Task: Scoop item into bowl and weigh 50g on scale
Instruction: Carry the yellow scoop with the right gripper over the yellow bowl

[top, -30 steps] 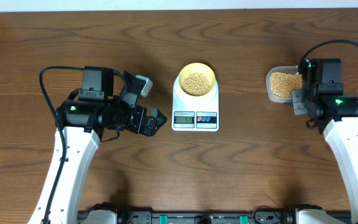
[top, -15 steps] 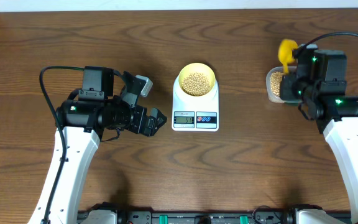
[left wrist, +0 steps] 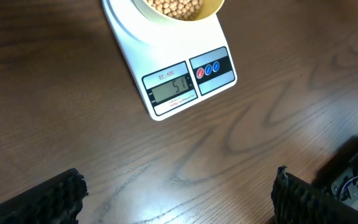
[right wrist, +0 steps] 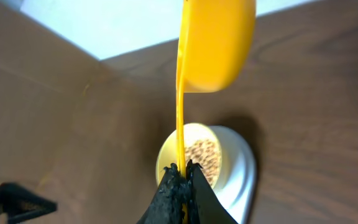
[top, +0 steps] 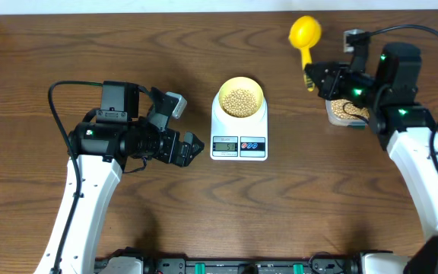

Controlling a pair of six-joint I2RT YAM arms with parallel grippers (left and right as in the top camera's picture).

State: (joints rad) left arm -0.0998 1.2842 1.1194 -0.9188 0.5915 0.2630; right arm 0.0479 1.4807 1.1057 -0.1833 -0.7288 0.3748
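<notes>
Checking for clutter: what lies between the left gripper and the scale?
Nothing: only bare wooden table separates the left gripper from the scale, seen overhead and from the left wrist.

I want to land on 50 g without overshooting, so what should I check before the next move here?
1. The pale yellow-green round bowl sits on the white kitchen scale: ok.
2. The beige beans are in the bowl: ok.
3. The grey display reads 50: not ok, it looks like 51, so adding more seems unwise.
4. The right gripper is shut on the handle of the bright yellow plastic scoop: ok.
5. The scoop is empty: cannot tell from these views.
6. The left gripper is open and apart from the scale: ok.
</notes>
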